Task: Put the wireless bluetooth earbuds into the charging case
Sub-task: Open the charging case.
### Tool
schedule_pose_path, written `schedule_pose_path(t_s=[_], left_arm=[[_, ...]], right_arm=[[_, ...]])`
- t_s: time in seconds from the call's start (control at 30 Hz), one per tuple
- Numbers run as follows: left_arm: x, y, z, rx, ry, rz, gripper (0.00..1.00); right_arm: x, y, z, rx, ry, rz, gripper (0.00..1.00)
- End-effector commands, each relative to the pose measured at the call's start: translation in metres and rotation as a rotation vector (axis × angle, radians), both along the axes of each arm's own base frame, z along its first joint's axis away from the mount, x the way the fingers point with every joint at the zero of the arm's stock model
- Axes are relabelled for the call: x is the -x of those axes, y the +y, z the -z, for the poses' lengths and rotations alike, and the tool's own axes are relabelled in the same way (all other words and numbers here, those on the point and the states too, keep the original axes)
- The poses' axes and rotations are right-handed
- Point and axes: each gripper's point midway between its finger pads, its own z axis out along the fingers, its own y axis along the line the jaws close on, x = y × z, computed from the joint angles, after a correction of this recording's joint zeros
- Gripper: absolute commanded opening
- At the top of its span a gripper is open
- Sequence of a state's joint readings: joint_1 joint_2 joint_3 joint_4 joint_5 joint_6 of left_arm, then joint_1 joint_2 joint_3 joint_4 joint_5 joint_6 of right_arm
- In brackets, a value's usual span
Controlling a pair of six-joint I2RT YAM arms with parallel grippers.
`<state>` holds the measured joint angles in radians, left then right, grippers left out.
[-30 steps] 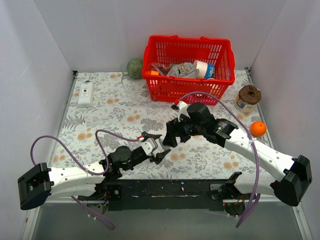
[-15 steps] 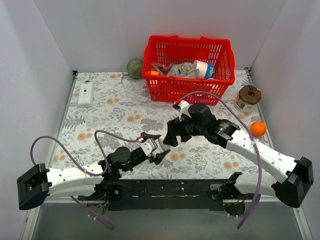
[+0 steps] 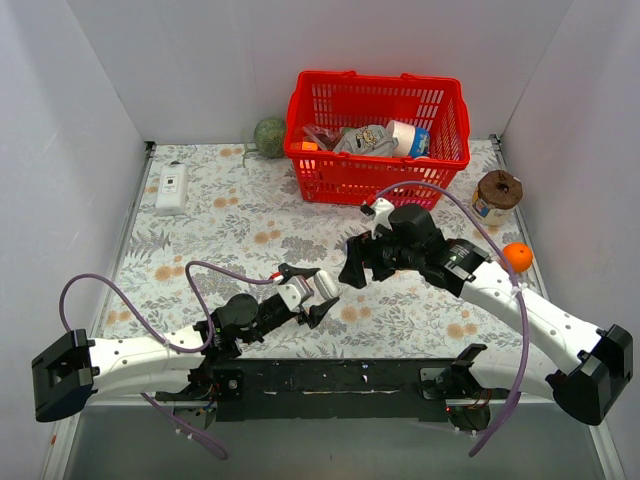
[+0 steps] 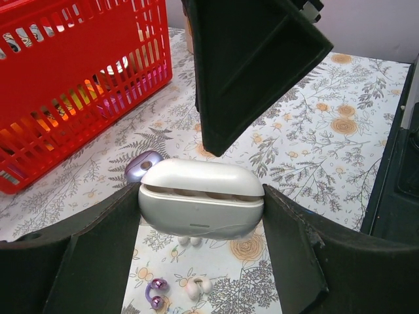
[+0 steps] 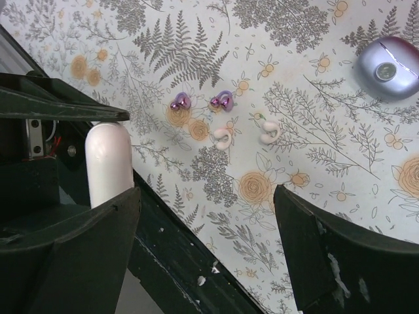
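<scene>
- the flowery table [image 3: 230, 215] has a red basket [image 3: 378, 130] full of things at the back.
- the right gripper [image 3: 352, 268] hangs over the middle of the table. its two fingers are spread wide and there is nothing between them.
- the left gripper [image 3: 318, 292] is just beside it, nearer the front edge. its fingers are closed partway, squeezing a white case [image 4: 201, 198] from both sides and holding it up off the table. this is the plain white one, not the purple one.
- the purple charging case [image 5: 391, 67] lies on the table by itself, out past the white case on the basket side. no gripper is touching it. it looks shut.
- the two purple earbuds [image 5: 223, 101] lie side by side on the table under the grippers, apart from the purple charging case.
- two white earbuds [image 5: 222, 137] lie just beside the purple ones.
</scene>
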<state>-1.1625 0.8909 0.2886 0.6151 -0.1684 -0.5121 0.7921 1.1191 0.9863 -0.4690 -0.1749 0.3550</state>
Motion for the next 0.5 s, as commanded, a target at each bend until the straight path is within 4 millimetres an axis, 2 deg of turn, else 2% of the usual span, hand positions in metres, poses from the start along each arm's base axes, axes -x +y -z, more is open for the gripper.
schedule_pose_path(t_s=[0.0,0.1,0.2,0.33,0.47], left_arm=[[0.0,0.0,-0.018,0.045,-0.033,-0.003,0.0],[0.0,-0.002,-0.015,0.037,-0.031,-0.001,0.0],[0.0,-0.004,-0.015,0.035,-0.029,0.002,0.0],[-0.001,-0.007,-0.015,0.033,-0.028,0.005,0.0],[0.0,-0.009,-0.017,0.033,-0.032,0.012,0.0]], right_arm=[[0.005,0.007,-0.031,-0.112,-0.062,-0.049,0.91],[0.009,0.016,-0.047,-0.152,-0.082,-0.083,0.98],[0.013,0.025,-0.054,-0.158,-0.096,-0.114,0.98],[0.02,0.033,-0.039,-0.092,-0.078,-0.153,0.98],[0.018,0.033,-0.021,-0.047,-0.049,-0.142,0.98]])
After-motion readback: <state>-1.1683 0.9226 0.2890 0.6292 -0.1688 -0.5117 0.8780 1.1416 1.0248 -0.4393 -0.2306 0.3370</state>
